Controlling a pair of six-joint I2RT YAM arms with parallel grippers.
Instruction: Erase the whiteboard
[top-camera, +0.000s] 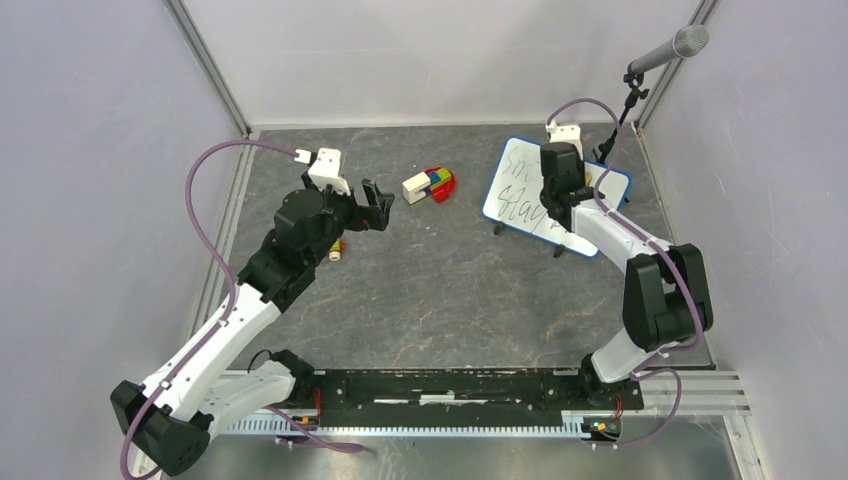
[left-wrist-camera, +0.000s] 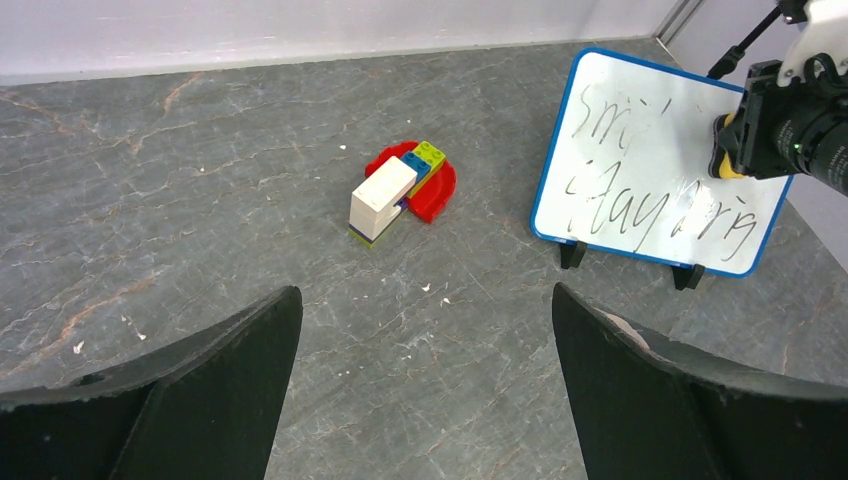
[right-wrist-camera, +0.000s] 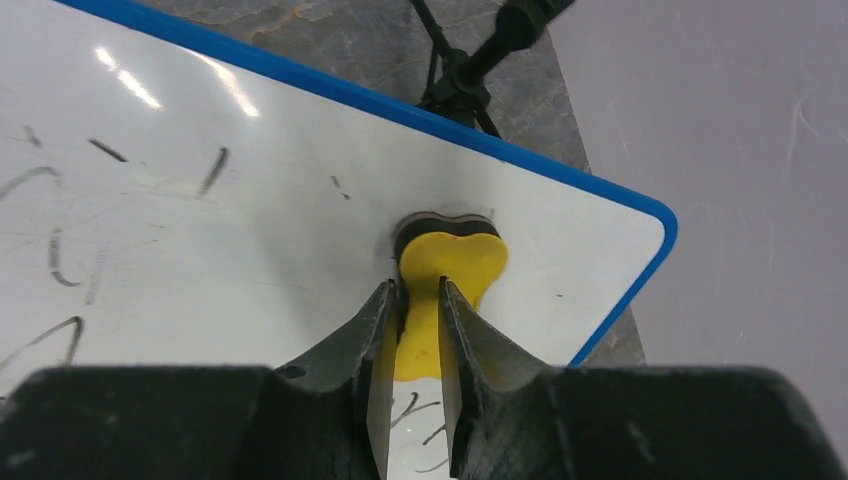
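The whiteboard (top-camera: 520, 185), white with a blue rim and black feet, stands tilted at the back right and bears black handwriting, partly smeared. It also shows in the left wrist view (left-wrist-camera: 640, 170) and the right wrist view (right-wrist-camera: 250, 200). My right gripper (top-camera: 560, 190) is shut on a yellow eraser (right-wrist-camera: 447, 265) with a dark pad and presses it against the board near its upper right corner; it shows in the left wrist view as the yellow eraser (left-wrist-camera: 726, 158). My left gripper (top-camera: 375, 208) is open and empty, above the table left of centre, its fingers (left-wrist-camera: 200, 390) wide apart.
A cluster of toy bricks (top-camera: 430, 185), white, red, blue and green, lies at the back centre; it also shows in the left wrist view (left-wrist-camera: 400, 190). A small object (top-camera: 337, 248) lies under the left arm. A microphone stand (top-camera: 625, 100) stands behind the board. Walls enclose the table.
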